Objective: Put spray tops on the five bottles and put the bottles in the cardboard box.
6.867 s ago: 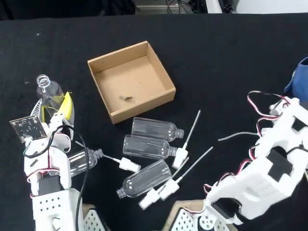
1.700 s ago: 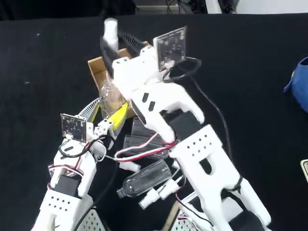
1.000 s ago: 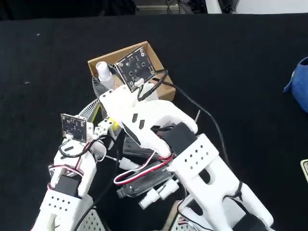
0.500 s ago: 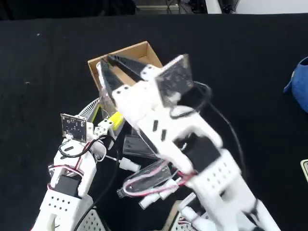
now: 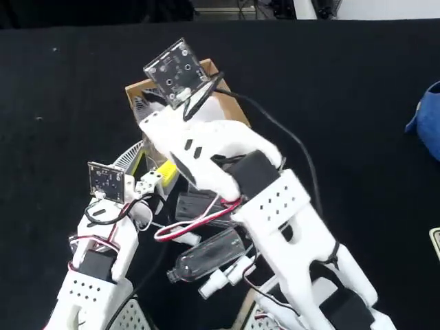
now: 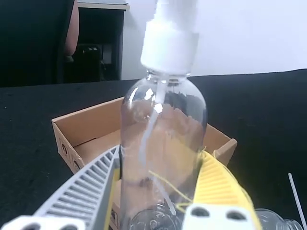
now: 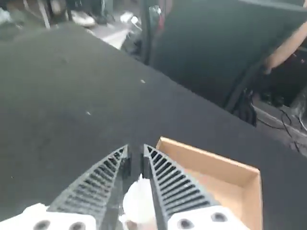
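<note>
My left gripper point(image 6: 160, 153) is shut on a clear bottle point(image 6: 163, 134), held upright just in front of the cardboard box point(image 6: 86, 129). A white spray top point(image 6: 170, 45) sits on the bottle's neck, its tube hanging inside. My right gripper point(image 7: 135, 148) comes in from above, shut just above that spray top point(image 7: 138, 203). From the high view the right arm covers the bottle. Its gripper point(image 5: 146, 106) is over the far-left corner of the box point(image 5: 234, 113), and the left gripper point(image 5: 146, 163) is just below it.
Clear bottles point(image 5: 210, 254) lie on the black table in front of the box, partly under the right arm, with loose spray tops point(image 5: 220, 278) beside them. One bottle neck point(image 6: 273, 220) shows near the held bottle. A blue object point(image 5: 430, 117) sits at the right edge.
The left gripper brought the bottle from the far left to beside the box. The right arm swung over, set the spray top on the bottle, and its wrist has turned since.
</note>
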{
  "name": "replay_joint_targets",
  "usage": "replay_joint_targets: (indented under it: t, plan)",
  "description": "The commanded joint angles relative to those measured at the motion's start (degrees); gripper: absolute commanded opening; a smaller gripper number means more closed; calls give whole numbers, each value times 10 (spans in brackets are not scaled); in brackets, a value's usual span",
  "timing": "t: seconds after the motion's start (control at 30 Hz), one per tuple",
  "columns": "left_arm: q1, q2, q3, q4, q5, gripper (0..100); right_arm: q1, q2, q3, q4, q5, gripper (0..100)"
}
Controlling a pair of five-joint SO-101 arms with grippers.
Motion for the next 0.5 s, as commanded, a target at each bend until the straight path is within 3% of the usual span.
replay_joint_targets:
  t: [0.0,0.47]
  plan:
    - [-1,-11,7,-3,1,30,21,-4,-46,69,8,11]
    - [-1,-11,10,-3,1,30,-44,-2,-221,171,12,15]
